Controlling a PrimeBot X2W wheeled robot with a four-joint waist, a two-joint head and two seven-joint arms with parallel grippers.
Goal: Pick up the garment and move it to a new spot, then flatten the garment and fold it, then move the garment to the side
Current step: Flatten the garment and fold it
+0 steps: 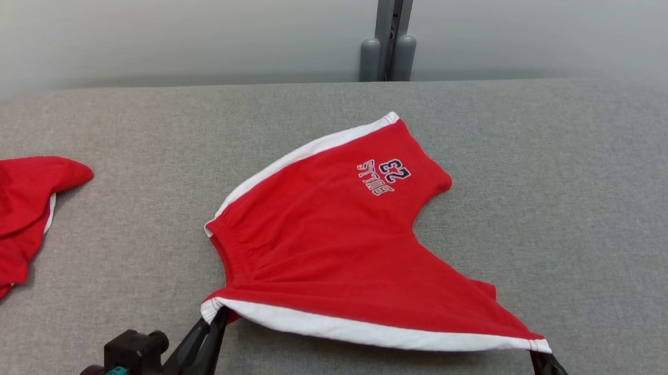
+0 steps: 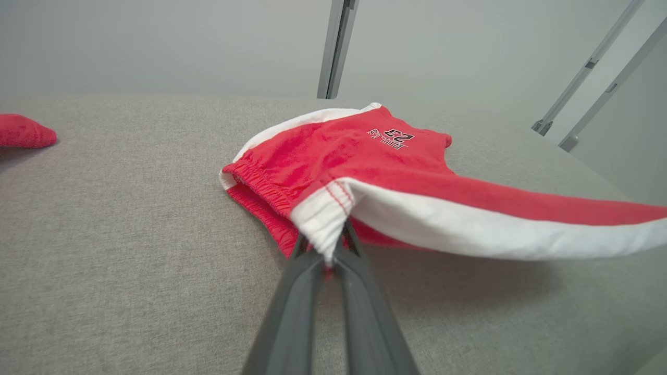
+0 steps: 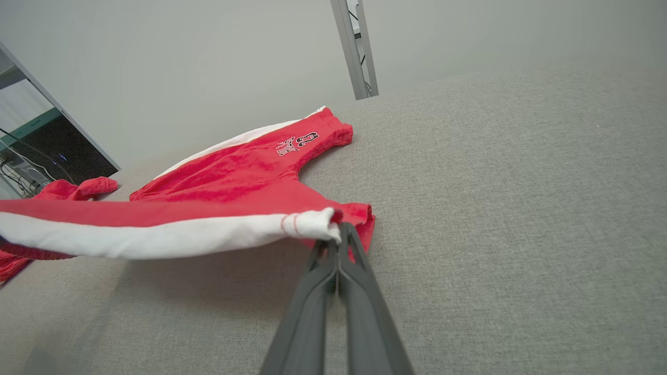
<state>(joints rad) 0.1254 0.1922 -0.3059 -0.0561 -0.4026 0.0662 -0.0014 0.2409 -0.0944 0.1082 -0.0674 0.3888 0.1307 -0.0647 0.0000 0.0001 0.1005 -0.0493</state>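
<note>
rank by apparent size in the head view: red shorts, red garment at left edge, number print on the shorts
1. red shorts
2. red garment at left edge, partly cut off by the frame, so its whole size is unsure
3. number print

The garment (image 1: 330, 251) is soft matt red cloth with white trim; the table cover (image 1: 542, 194) is coarse grey weave; the post (image 1: 393, 17) looks smooth metal.
</note>
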